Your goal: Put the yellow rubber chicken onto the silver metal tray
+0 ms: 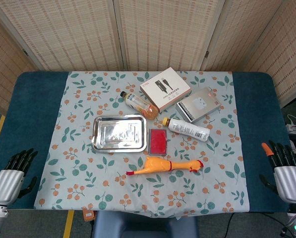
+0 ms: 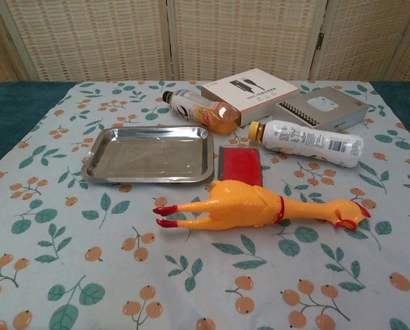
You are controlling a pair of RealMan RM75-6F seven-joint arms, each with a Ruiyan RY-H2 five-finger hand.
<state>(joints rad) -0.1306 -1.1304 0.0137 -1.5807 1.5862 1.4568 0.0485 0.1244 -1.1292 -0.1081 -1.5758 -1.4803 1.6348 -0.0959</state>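
Both hands hold nothing, and their dark fingers are spread apart. The left hand sits at the lower left of the head view, off the table's near left corner, with its fingers pointing up toward the blue table edge. The right hand sits at the lower right, fingers likewise pointing up, one tipped in orange. Neither hand appears in the chest view.

The yellow rubber chicken lies on its side on the floral tablecloth, low in the middle of the frame, red feet toward the left and head toward the right. It is well apart from both hands. The silver metal tray lies just above and to the left of the chicken, near it but not touching.

A red flat case lies just right of the tray, above the chicken's body. A white bottle lies on its side right of that. Higher in the frame lie an orange drink bottle, a white box with a cable pictured on it, and a grey box.
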